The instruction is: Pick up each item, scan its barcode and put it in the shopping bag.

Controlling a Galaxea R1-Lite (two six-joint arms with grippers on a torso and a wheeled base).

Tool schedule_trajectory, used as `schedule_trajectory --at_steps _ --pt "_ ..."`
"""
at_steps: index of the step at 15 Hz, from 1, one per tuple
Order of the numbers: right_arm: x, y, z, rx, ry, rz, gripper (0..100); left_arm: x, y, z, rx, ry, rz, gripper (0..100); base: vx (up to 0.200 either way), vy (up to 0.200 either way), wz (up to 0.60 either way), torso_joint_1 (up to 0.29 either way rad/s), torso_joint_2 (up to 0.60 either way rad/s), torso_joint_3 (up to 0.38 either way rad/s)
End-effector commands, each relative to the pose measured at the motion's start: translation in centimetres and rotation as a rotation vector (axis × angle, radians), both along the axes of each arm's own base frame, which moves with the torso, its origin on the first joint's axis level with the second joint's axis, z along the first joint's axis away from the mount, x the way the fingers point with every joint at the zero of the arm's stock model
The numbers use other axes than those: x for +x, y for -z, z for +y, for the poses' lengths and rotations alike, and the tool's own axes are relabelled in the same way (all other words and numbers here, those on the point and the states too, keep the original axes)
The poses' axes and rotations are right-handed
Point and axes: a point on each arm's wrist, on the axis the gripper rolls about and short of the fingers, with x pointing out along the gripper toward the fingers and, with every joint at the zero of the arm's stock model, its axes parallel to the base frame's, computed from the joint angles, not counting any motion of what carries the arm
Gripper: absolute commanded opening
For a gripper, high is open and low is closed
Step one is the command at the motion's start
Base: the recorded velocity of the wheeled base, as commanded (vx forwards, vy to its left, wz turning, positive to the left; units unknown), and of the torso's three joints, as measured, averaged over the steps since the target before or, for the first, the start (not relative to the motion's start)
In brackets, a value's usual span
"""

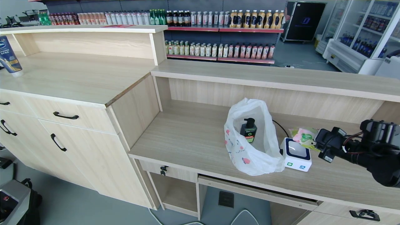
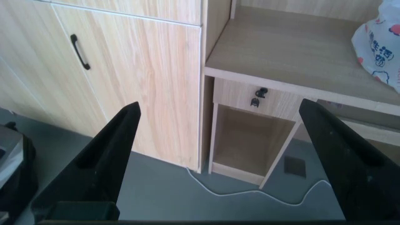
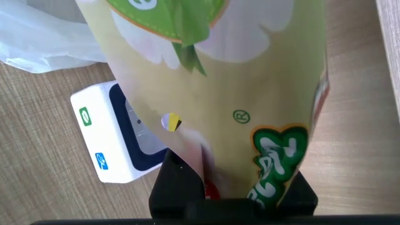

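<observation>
green-yellow packet clamped in right tool

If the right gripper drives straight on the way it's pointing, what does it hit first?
Probably the white plastic shopping bag, met by the green-and-pink snack packet the right gripper clamps. The white box scanner sits just beside that line; depth is unclear.

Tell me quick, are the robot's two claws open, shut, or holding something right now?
Left gripper: open, holding nothing.
Right gripper: shut on the green-and-cream packet.
</observation>
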Motion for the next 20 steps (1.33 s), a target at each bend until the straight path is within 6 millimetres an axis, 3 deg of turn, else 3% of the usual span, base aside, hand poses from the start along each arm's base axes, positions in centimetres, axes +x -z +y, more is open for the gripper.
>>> schedule_trajectory --at_steps 1,7,20 --pt "0.5 0.7 0.0 0.005 -0.011 0.008 0 0.0 0.0 0.0 0.000 -0.001 0.000 100 0.000 0.000 0.00 0.000 0.00 0.000" --pt "1.8 1.6 1.3 0.031 -0.060 -0.029 0 0.0 0.0 0.0 0.000 -0.001 0.000 100 0.000 0.000 0.00 0.000 0.00 0.000" --pt "2.1 2.3 1.3 0.032 -0.062 -0.019 0 0.0 0.0 0.0 0.000 -0.001 0.000 100 0.000 0.000 0.00 0.000 0.00 0.000"
